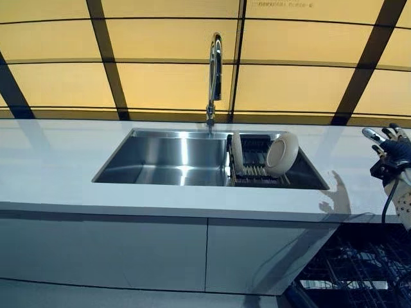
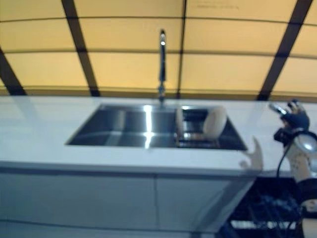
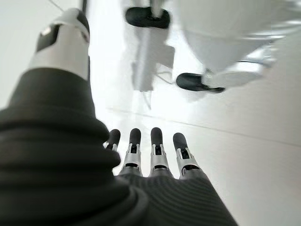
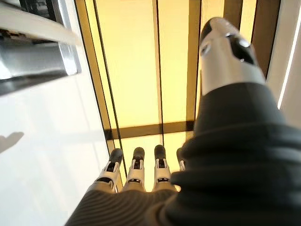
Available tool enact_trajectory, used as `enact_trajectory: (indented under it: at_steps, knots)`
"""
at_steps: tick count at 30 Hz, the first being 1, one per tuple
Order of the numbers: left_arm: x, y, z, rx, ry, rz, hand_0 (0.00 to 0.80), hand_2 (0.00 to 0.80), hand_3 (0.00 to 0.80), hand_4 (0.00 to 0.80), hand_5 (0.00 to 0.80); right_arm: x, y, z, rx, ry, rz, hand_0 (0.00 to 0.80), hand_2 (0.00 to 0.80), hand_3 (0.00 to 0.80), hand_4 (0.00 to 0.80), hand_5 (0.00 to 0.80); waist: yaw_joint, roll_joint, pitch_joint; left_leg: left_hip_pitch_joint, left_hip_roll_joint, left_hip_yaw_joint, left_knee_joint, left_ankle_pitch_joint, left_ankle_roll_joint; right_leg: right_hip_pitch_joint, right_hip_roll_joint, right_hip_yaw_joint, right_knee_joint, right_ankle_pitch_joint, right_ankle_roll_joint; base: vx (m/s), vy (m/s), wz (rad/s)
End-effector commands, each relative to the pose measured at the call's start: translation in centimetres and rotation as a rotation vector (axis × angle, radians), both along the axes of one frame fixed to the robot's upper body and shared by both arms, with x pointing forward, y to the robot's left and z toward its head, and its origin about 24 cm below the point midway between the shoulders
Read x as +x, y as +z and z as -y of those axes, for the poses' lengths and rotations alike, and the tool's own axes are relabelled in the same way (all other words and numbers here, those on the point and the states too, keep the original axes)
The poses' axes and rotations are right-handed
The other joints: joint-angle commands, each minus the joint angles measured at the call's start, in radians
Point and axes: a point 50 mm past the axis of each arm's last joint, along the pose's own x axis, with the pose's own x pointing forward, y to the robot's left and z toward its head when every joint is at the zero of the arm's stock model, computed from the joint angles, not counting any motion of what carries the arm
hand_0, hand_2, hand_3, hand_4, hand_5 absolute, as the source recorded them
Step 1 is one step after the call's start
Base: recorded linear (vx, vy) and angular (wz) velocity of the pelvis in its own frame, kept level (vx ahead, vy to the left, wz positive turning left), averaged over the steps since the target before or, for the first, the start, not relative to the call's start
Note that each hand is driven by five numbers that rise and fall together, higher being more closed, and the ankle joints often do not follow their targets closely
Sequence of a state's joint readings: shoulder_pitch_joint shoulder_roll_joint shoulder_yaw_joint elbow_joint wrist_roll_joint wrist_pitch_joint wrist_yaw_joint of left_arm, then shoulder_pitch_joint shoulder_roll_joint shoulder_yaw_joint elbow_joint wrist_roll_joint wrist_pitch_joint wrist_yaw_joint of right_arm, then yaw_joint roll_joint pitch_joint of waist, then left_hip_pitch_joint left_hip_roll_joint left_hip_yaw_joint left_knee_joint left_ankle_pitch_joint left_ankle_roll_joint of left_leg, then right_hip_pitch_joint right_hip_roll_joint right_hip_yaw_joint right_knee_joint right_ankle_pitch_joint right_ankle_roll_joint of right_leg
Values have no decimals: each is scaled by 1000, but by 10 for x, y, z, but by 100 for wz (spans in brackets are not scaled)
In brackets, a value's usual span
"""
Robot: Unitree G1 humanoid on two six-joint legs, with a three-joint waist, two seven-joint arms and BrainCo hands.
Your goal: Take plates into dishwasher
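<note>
Across the white countertop point(image 1: 58, 167): stainless steel sink point(image 1: 160, 157) under a chrome tap point(image 1: 214, 70); two round cream plates point(image 1: 282, 154) on edge in its dark rack point(image 1: 253, 168), right one tilted rightward. Far right, right hand point(image 1: 388, 142) raised, fingers straight. Left hand point(image 3: 155, 150) likewise straight-fingered, empty.

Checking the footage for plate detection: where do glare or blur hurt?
Left eye view: sharp, with bright streaks on the sink wall; plates distinct. Right eye view: soft, plates smeared. Left wrist view: floor washed out white beyond the open left hand.
</note>
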State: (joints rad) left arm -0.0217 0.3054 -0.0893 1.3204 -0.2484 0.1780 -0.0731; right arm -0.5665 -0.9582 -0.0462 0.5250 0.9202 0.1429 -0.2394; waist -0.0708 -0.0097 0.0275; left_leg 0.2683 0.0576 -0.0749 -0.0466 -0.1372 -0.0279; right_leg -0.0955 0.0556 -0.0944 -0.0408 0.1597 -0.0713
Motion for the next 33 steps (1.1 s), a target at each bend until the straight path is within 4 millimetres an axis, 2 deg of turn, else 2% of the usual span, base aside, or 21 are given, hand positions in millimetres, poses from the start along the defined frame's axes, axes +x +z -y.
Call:
enact_trajectory:
  at_steps: [1, 5, 9, 10, 11, 12, 13, 14, 15, 16, 17, 18, 19, 20, 21, 22, 23, 24, 28, 33]
  knots:
    - [-9, 8, -28, 83, -62, -61, 0, 0, 0, 0, 0, -2, 37, 6, -39, -71, 138, 0, 0, 0, 0, 0, -1, -67, 0, 4, -35, 32, -41, 18, -26, -18, -157, -16, 46, 1, 224, 103, -79, 1]
    - [-10, 10, -32, 93, -62, -66, 0, 0, 0, 0, 0, -3, 46, 11, -67, -107, 138, 0, 0, 0, 0, 0, -5, -59, -1, 1, -22, 44, -41, 23, -34, -31, -158, -27, 77, -22, 218, 80, -72, 2]
    - [-7, 10, -31, 107, -53, -69, 0, 0, 0, 0, 0, -1, 52, 12, -125, -133, 86, 0, 0, 0, 0, 0, -9, -56, -11, 17, 6, 61, -39, 22, -46, -32, -150, -35, 109, -54, 199, 62, -84, -22]
    - [-7, 10, -32, 112, -43, -69, 0, 0, 0, 0, 0, 1, 54, 11, -148, -119, 71, 0, 0, 0, 0, 0, -10, -56, -16, 30, 31, 66, -18, 30, -60, -33, -143, -38, 120, -66, 186, 40, -83, -7]
    - [-6, 10, -32, 113, -34, -69, 0, 0, 0, 0, 0, 3, 56, 9, -173, -106, 62, 0, 0, 0, 0, 0, -11, -54, -19, 29, 54, 67, 15, 64, -72, -33, -134, -40, 124, -73, 175, 38, -91, -6]
    - [-6, 10, -31, 112, -22, -69, 0, 0, 0, 0, 0, 6, 61, 5, -193, -88, 67, 0, 0, 0, 0, 0, -10, -51, -20, 13, 85, 62, 84, 139, -86, -26, -119, -42, 120, -79, 158, 26, -61, -5]
    - [-6, 10, -31, 112, -19, -68, 0, 0, 0, 0, 0, 7, 63, 3, -204, -83, 71, 0, 0, 0, 0, 0, -9, -50, -20, 3, 93, 59, 108, 162, -90, -22, -115, -42, 117, -80, 153, 33, -79, -12]
    - [-6, 9, -30, 111, -11, -61, 0, 0, 0, 0, 0, 10, 67, -2, -248, -71, 78, 0, 0, 0, 0, 0, -3, -59, -17, -34, 93, 47, 214, 212, -87, -9, -110, -40, 107, -82, 139, 119, -123, -24]
    - [-3, 9, -28, 104, 16, -46, 0, 0, 0, 0, 0, 17, 67, -13, -259, -35, 79, 0, 0, 0, 0, 0, 14, -80, -2, -125, 92, 43, 352, 266, -77, 32, -105, -10, 92, -95, 117, 149, -132, -47]
    - [-2, 9, -27, 101, 23, -41, 0, 0, 0, 0, 0, 19, 66, -16, -251, -20, 70, 0, 0, 0, 0, 0, 26, -87, 5, -173, 74, 38, 370, 267, -69, 52, -106, 0, 86, -98, 114, 230, -105, -72]
    - [2, 10, -27, 93, 34, -29, 0, 0, 0, 0, 0, 24, 61, -23, -240, 19, 57, 0, 0, 0, 0, 0, 58, -96, 25, -276, 22, 32, 381, 249, -45, 97, -102, 28, 73, -108, 116, 232, -8, -55]
    - [4, 10, -27, 91, 29, -25, 0, 0, 0, 0, 0, 27, 58, -28, -229, 42, 52, 0, 0, 0, 0, 0, 83, -93, 42, -330, -4, 58, 333, 235, -38, 135, -93, 44, 60, -117, 124, 227, 27, -39]
    - [4, 10, -27, 91, 25, -22, 0, 0, 0, 0, 0, 29, 58, -29, -224, 47, 53, 0, 0, 0, 0, 0, 93, -90, 51, -348, -6, 80, 310, 241, -41, 153, -88, 45, 54, -121, 126, 227, 72, -47]
    - [7, 11, -27, 92, 5, -15, 0, 0, 0, 0, 0, 33, 57, -31, -215, 64, 42, 0, 0, 0, 0, 0, 117, -83, 70, -399, -32, 124, 241, 269, -55, 201, -73, 50, 29, -126, 131, 190, 46, -87]
    - [9, 10, -25, 93, -6, -4, 0, 0, 0, 0, 0, 34, 57, -34, -214, 80, 34, 0, 0, 0, 0, 0, 141, -76, 87, -481, -72, 131, 230, 300, -60, 229, -51, 79, 24, -134, 123, 171, 38, -99]
    - [10, 10, -25, 93, -6, -1, 0, 0, 0, 0, 0, 35, 58, -35, -207, 89, 37, 0, 0, 0, 0, 0, 141, -77, 87, -477, -80, 130, 232, 287, -55, 227, -52, 85, 24, -136, 123, 106, 49, -79]
    - [13, 12, -26, 96, 2, 4, 0, 0, 0, 0, 0, 37, 61, -41, -192, 123, 42, 0, 0, 0, 0, 0, 133, -81, 82, -435, -94, 127, 204, 230, -33, 216, -65, 93, 19, -134, 127, 96, 99, -71]
    - [19, 13, -28, 102, 5, 11, 0, 0, 0, 0, 0, 38, 64, -44, -184, 163, 39, 0, 0, 0, 0, 0, 125, -73, 69, -376, -102, 109, 124, 212, -24, 203, -66, 85, 25, -137, 137, 120, 118, -75]
    - [22, 16, -33, 122, 7, 18, 0, 0, 0, 0, 0, 42, 69, -46, -185, 229, -2, 0, 0, 0, 0, 0, 116, -62, 33, -263, -99, 82, 10, 199, -21, 190, -73, 57, 16, -132, 155, 145, 78, -43]
    - [17, 14, -33, 121, -21, 15, 0, 0, 0, 0, 0, 44, 57, -53, -187, 277, -64, 0, 0, 0, 0, 0, 111, -67, -2, -226, -104, 82, -19, 184, -11, 179, -89, 33, -3, -118, 167, 85, 80, -6]
